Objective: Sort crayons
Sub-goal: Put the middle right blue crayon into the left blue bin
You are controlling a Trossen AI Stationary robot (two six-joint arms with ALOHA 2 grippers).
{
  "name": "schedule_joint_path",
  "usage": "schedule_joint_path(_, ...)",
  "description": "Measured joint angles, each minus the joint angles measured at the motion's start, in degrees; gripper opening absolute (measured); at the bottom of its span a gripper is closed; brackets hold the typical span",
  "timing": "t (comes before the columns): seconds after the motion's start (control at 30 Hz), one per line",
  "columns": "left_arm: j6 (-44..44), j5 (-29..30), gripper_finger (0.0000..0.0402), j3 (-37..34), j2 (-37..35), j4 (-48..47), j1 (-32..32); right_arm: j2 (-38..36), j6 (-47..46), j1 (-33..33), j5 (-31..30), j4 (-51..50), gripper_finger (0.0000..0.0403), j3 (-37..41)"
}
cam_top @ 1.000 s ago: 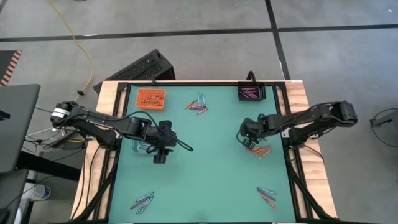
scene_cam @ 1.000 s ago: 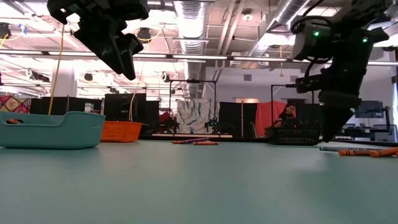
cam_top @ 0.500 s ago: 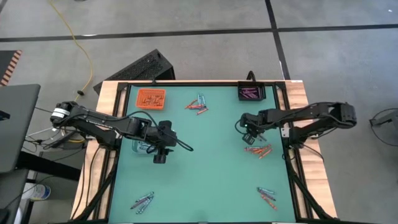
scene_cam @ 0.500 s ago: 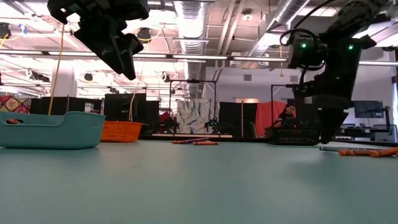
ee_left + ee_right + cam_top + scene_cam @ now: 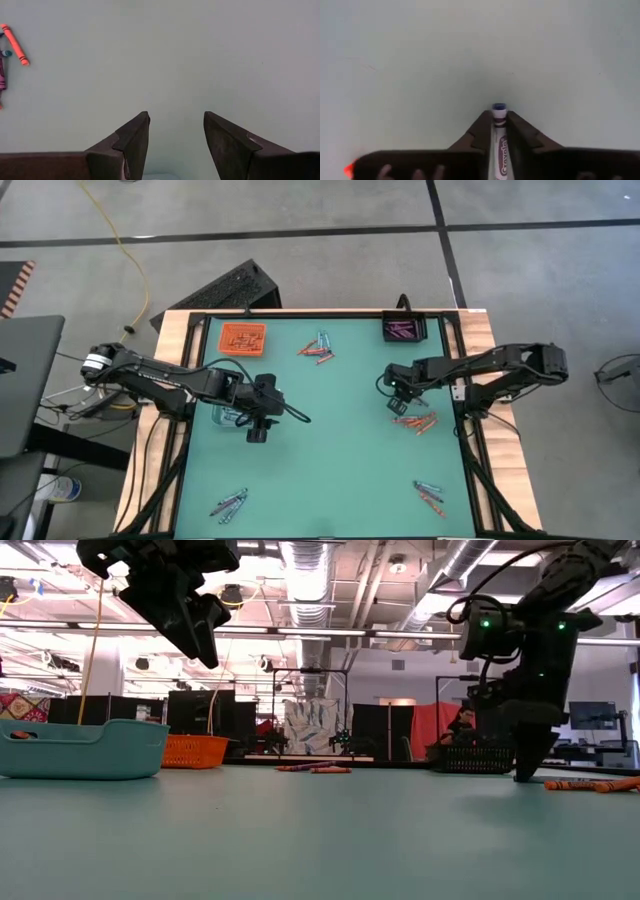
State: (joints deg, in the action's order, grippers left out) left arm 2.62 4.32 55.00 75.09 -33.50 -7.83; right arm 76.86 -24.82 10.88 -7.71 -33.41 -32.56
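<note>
Upper left, the orange tray (image 5: 242, 337) holds orange crayons; upper right, the black tray (image 5: 404, 329) holds purple ones. Right gripper (image 5: 398, 402) is closing on a purple crayon (image 5: 499, 145) right of centre; left gripper (image 5: 257, 430) hangs spread over bare mat.

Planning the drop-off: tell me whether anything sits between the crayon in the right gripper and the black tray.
Nothing visible blocks it. The right gripper is closing on a purple crayon, and bare green table lies between it and the black tray at the far edge. The nearest loose crayon pile lies on its other side.
</note>
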Motion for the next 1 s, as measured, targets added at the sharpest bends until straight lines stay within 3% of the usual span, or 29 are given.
schedule_joint_path(0.17,0.06,0.00,0.0178,0.00,0.00,-0.03,0.02,-0.07,-2.03,-0.77,-0.10,0.28,0.0008,-0.06)
schedule_joint_path(1.0,0.05,0.02,0.0178,0.00,0.00,-0.02,0.02,0.09,-10.34,-0.79,0.68,12.03,0.0000,-0.02)
